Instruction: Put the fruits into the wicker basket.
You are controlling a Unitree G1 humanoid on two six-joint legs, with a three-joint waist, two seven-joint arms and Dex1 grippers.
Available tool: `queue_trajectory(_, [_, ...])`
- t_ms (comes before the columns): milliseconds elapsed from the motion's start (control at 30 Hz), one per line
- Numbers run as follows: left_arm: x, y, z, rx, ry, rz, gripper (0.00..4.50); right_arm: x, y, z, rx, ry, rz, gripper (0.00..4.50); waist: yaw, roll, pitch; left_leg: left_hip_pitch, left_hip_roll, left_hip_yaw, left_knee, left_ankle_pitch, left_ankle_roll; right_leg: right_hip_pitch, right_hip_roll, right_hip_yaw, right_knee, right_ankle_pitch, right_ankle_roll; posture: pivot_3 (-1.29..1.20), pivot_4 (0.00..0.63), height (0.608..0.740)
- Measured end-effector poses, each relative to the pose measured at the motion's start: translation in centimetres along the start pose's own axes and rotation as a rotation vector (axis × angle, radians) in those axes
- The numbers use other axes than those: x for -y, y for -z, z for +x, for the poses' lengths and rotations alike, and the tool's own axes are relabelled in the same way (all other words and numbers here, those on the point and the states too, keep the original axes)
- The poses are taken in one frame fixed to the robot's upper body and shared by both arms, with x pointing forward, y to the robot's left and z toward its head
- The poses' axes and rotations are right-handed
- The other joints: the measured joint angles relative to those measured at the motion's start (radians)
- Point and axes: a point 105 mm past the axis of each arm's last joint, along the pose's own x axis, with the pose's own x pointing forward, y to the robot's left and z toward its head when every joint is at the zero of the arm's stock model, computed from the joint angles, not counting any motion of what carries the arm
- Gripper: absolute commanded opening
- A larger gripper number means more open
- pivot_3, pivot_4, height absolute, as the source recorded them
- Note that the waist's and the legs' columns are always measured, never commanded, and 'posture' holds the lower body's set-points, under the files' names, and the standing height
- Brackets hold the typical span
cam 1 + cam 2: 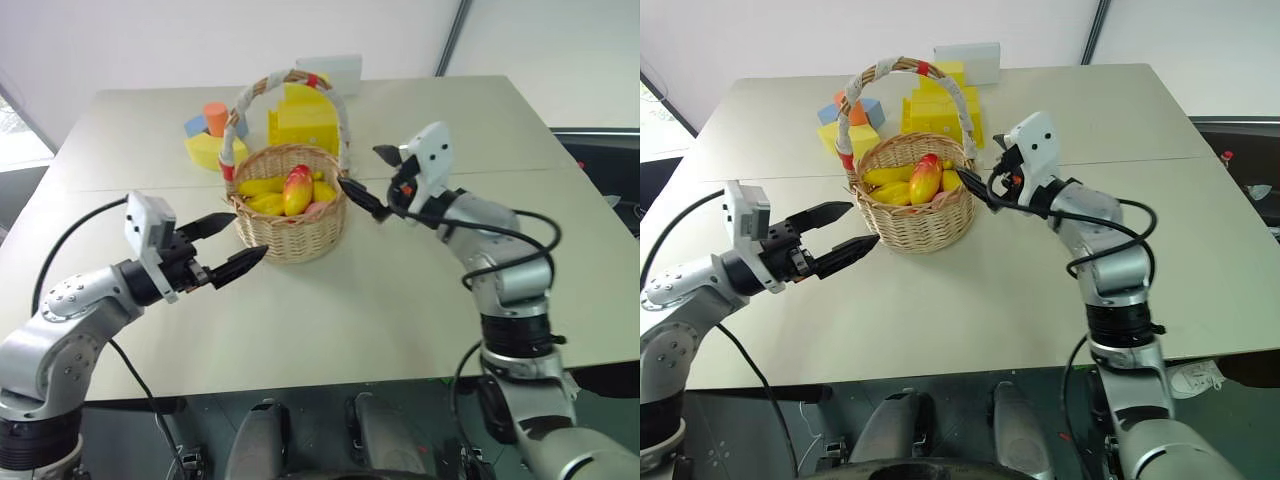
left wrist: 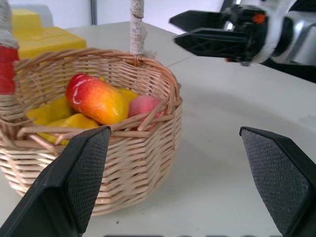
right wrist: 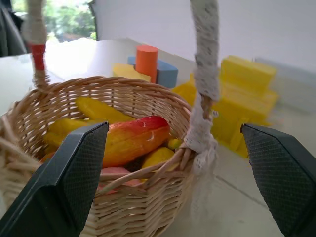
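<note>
1. Wicker basket (image 1: 288, 215) sits mid-worktop (image 1: 400, 290); mango (image 1: 297, 190) lies on the yellow fruits inside.
2. Left wrist view adds a pink peach (image 2: 147, 106) beside the mango.
3. Right wrist view adds an orange cylinder (image 3: 147, 61) and yellow blocks (image 3: 247, 94) behind the basket.
4. Left tool (image 1: 228, 247) and right tool (image 1: 372, 180) flank the basket, both with fingers apart, empty.

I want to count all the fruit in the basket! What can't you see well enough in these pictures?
- Fruit count: the mango lies on top of the yellow fruits, and the wicker basket wall hides the lower ones.
- Peach: left wrist view, partly behind the rim.
- Blocks: head views, partly behind the basket handle.
</note>
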Motion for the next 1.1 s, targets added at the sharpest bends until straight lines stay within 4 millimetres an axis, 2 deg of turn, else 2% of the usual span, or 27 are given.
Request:
queue_trajectory(167, [0.2,-0.1,0.5,0.01,0.014,0.0,4.5,1.1,0.0,2.6,0.014,0.071,0.059,4.45,0.003,0.0,0.0,-0.001,-0.001,0.001,0.0,0.0,0.0,-0.001,-0.001,0.0,0.0,0.0,0.0,0.0,0.15,0.74])
queue_trajectory(200, [0.2,-0.1,0.5,0.011,0.011,-0.001,4.5,1.4,0.0,2.9,0.017,0.086,0.067,4.23,0.005,0.0,0.0,-0.002,-0.001,0.0,0.0,0.0,0.0,-0.001,-0.001,0.0,0.0,0.0,0.0,0.0,0.15,0.74])
queue_trajectory(300, [0.4,-0.1,0.6,0.022,0.006,-0.009,4.5,2.3,0.6,3.3,0.019,0.114,0.102,3.11,0.006,0.0,0.0,-0.002,-0.001,0.001,0.0,0.0,0.0,-0.001,-0.002,0.0,-0.001,0.0,0.0,0.0,0.15,0.74])
queue_trajectory(467, [0.7,0.2,0.5,0.018,-0.002,-0.013,4.5,2.5,0.8,3.3,0.031,0.113,0.126,0.45,0.002,0.0,0.0,-0.002,-0.001,0.001,0.0,0.0,0.0,-0.002,-0.001,0.0,0.0,0.0,0.0,0.0,0.15,0.74])
queue_trajectory(500, [0.7,0.2,0.4,0.017,-0.002,-0.013,4.5,2.6,0.8,3.2,0.033,0.113,0.125,0.05,0.002,0.0,0.0,-0.002,-0.001,0.001,0.0,0.0,0.0,-0.002,-0.001,0.0,0.0,0.0,0.0,0.0,0.15,0.74])
queue_trajectory(667, [0.8,0.2,0.5,0.019,-0.007,-0.011,4.5,2.8,0.6,2.7,0.05,0.129,0.12,0.05,0.004,0.0,0.0,-0.002,-0.001,0.001,0.0,0.0,0.0,-0.002,-0.001,0.0,0.0,0.0,0.0,0.0,0.15,0.74])
queue_trajectory(800, [0.9,0.1,0.7,0.023,-0.003,-0.01,4.5,4.6,-1.0,0.6,0.11,0.203,0.09,0.05,0.01,0.0,0.0,-0.005,-0.002,0.0,0.0,0.0,0.0,-0.004,-0.003,0.0,-0.001,0.0,0.0,0.0,0.15,0.74])
queue_trajectory(967, [1.0,-0.5,1.1,0.036,0.021,0.006,4.5,9.9,-3.7,-5.2,0.163,0.414,-0.013,0.05,0.013,0.0,0.0,-0.006,-0.003,0.0,0.0,0.0,0.0,-0.004,-0.003,0.0,-0.002,0.0,0.0,0.0,0.15,0.74])
queue_trajectory(1100, [0.9,-0.3,1.7,0.031,0.046,-0.014,4.5,14.4,-3.6,-10.3,0.124,0.641,-0.063,0.05,0.008,0.0,0.0,-0.006,-0.003,0.001,0.0,0.0,0.0,-0.004,-0.002,0.0,-0.002,0.0,0.0,0.0,0.15,0.74])
